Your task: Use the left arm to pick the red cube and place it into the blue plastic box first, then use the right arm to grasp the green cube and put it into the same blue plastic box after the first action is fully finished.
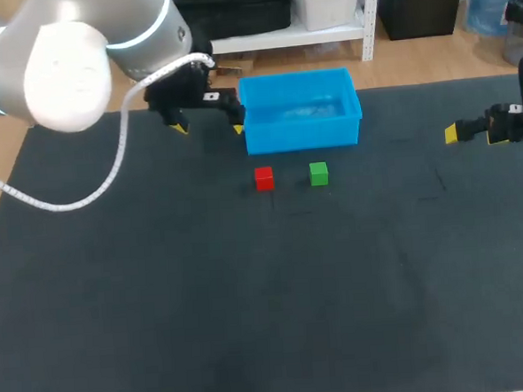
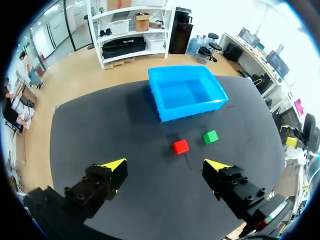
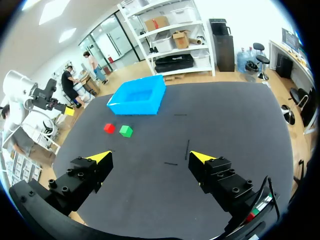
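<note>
The left gripper (image 2: 165, 165) is wide open, with the red cube (image 2: 180, 146) just ahead of it, the green cube (image 2: 210, 136) beside that, the blue box (image 2: 190, 109) farther on, and the right gripper (image 3: 150, 156) open too.

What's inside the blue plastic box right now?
Nothing visible: the blue plastic box shows only its bare floor in the left wrist view. The red cube and green cube both sit on the table outside it. Its near wall hides a thin strip of floor.

No readable text, label, brand, number or sign anywhere on the bench (image 1: 250, 294) or on the things it carries.
</note>
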You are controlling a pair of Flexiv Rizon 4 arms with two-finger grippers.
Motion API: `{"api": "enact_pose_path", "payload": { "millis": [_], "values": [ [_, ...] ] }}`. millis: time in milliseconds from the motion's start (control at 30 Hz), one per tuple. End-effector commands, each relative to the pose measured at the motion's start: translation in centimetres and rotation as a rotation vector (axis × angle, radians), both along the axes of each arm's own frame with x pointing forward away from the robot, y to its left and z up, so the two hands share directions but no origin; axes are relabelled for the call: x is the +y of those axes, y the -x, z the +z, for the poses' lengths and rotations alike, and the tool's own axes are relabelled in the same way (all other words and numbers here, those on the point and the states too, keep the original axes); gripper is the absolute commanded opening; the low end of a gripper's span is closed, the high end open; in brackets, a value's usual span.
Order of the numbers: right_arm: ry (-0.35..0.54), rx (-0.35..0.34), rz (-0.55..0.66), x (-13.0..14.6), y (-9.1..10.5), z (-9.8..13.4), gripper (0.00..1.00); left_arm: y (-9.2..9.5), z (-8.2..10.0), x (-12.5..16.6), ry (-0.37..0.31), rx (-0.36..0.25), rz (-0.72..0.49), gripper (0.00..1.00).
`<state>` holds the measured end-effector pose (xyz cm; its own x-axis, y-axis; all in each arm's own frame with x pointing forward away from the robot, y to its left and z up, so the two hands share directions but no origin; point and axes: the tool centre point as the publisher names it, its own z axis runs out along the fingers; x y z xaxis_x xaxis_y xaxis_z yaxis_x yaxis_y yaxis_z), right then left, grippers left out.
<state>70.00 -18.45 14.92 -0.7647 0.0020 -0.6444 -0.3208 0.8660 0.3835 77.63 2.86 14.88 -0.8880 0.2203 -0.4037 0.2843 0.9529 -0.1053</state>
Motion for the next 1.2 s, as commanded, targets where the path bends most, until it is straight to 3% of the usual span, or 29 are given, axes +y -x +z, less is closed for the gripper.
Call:
{"api": "enact_pose_path", "payload": {
  "millis": [33, 367, 667, 1200],
  "values": [
    [0.0, 0.001, 0.001, 0.0, 0.0, 0.0, 1.0, -0.6, -0.2, -0.8, -0.011, 0.007, 0.004, 1.0],
    [0.0, 0.001, 0.001, 0.0, 0.0, 0.0, 1.0, -1.0, -0.4, -1.8, -0.024, 0.016, 0.009, 1.0],
    [0.0, 0.001, 0.001, 0.0, 0.0, 0.0, 1.0, -1.5, -0.9, -2.7, 0.005, 0.055, 0.049, 1.0],
    [0.0, 0.001, 0.001, 0.0, 0.0, 0.0, 1.0, -2.0, -1.8, -4.2, -0.067, 0.094, 0.056, 1.0]
  ]
}}
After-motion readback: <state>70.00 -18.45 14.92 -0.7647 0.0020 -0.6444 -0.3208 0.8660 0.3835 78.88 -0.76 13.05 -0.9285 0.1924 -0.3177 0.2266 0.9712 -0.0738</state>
